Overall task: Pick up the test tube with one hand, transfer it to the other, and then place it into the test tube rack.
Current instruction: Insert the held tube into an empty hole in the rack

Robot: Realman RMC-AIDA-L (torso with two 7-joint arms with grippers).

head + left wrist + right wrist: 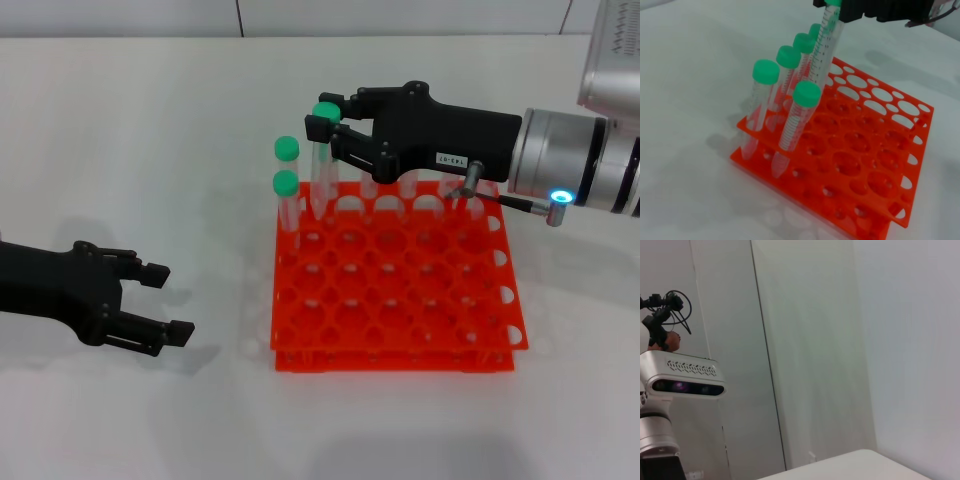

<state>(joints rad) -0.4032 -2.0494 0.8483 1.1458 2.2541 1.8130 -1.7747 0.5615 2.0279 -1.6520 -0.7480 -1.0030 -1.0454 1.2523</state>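
My right gripper (322, 113), black with a white number label, is shut on the green cap end of a clear test tube (320, 175). It holds the tube nearly upright over the back left corner of the orange-red rack (400, 345). The tube's lower end reaches the rack's top tier; I cannot tell whether it sits in a hole. In the left wrist view the held tube (824, 47) hangs from the right gripper (836, 6) behind the nearest of the rack's (875, 150) other tubes. My left gripper (168, 302) is open and empty, low over the table, left of the rack.
Several other green-capped tubes (790, 85) stand tilted in holes along the rack's back edge and at its left end; two of their caps (287, 148) show in the head view. The right wrist view shows walls, a camera head (685, 377) and a corner of the white table.
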